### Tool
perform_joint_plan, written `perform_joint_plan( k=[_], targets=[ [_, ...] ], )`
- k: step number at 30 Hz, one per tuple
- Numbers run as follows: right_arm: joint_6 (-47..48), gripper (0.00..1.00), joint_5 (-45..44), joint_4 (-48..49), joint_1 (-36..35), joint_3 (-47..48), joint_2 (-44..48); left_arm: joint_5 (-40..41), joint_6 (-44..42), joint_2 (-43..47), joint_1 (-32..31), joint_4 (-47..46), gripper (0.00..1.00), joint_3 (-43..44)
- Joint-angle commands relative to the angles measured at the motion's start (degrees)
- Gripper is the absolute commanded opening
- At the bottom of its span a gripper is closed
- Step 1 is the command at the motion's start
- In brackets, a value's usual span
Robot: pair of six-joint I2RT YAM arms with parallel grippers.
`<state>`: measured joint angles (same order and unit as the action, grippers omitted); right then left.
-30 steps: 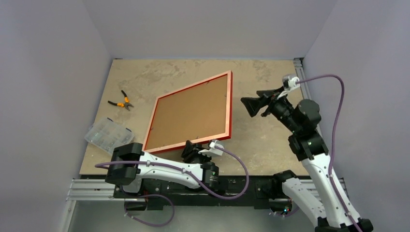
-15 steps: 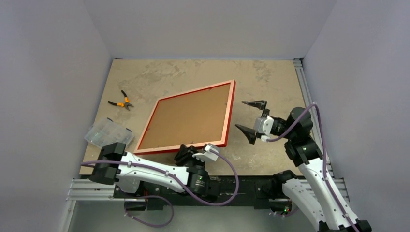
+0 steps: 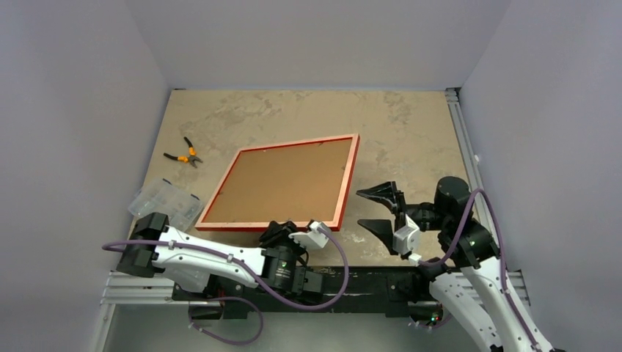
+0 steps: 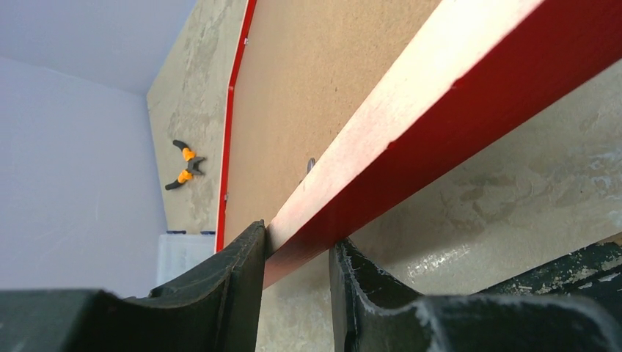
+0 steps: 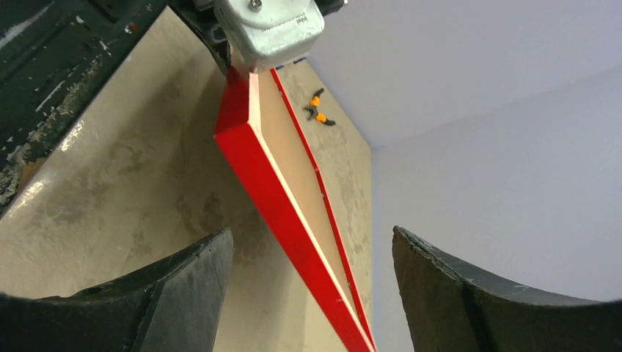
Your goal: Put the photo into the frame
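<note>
The frame (image 3: 349,180) is held back up above the table, tilted, with the brown backing board (image 3: 282,183) filling it. My left gripper (image 3: 280,232) is shut on the frame's near rail; in the left wrist view the fingers (image 4: 297,253) clamp the red and pale wood rail (image 4: 411,110). My right gripper (image 3: 375,208) is open and empty, just right of the frame's near right corner and apart from it. In the right wrist view its fingers (image 5: 312,242) frame the red rail (image 5: 271,191) farther off. The photo is not in view.
Orange-handled pliers (image 3: 183,155) lie at the far left, and show in the left wrist view (image 4: 183,165). A clear plastic parts box (image 3: 165,204) sits at the near left edge, beside the frame's left corner. Grey walls close in the table on three sides.
The frame has turned squarer to the table's near edge and shifted left with my left gripper. My right arm has drawn back from the far right toward the near edge, fingers spread.
</note>
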<state>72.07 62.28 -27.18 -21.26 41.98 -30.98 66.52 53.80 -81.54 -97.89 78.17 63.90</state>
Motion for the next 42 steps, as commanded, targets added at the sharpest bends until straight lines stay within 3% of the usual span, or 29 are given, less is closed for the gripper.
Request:
perform_joint_plan(
  k=[1, 7, 14, 18, 24, 28, 32, 37, 42],
  targets=[
    [3.7, 0.76, 3.5, 0.5, -1.9, -0.4, -2.3, 1.1, -0.9, 0.3, -0.1, -4.7, 0.26, 4.1],
    [6.9, 0.73, -0.1, -0.6, -7.4, 0.6, -7.8, 0.1, -3.1, 1.5, -0.1, -6.6, 0.26, 4.7],
    [1.8, 0.62, -11.4, 8.8, -21.8, -2.0, -12.2, -1.0, -3.9, 2.8, -0.1, -7.3, 0.26, 4.7],
    [0.6, 0.38, -16.9, 11.2, -26.1, -1.7, -14.7, -1.1, -3.8, 3.4, -0.1, -7.2, 0.26, 5.0],
    [-5.0, 0.16, -21.6, 20.2, -27.4, -4.4, -13.4, -1.3, -3.7, 3.7, -0.1, -6.7, 0.26, 5.7],
    [-6.6, 0.01, -24.9, 21.0, -27.4, -4.5, -12.3, -1.6, -3.7, 4.2, 0.0, -6.9, 0.27, 5.8],
    [-10.9, 0.00, -25.7, 20.9, -27.4, -2.9, -12.8, -1.1, -3.7, 4.5, -0.1, -7.0, 0.42, 6.4],
    [-17.5, 0.00, -26.7, 21.1, -27.4, -1.0, -13.5, 1.3, -0.7, 4.7, -0.1, -4.1, 0.75, 9.1],
    [-24.1, 0.00, -28.6, 23.1, -27.4, -0.3, -13.5, 2.7, -1.5, 6.5, 0.0, -5.4, 0.83, 11.4]
  ],
)
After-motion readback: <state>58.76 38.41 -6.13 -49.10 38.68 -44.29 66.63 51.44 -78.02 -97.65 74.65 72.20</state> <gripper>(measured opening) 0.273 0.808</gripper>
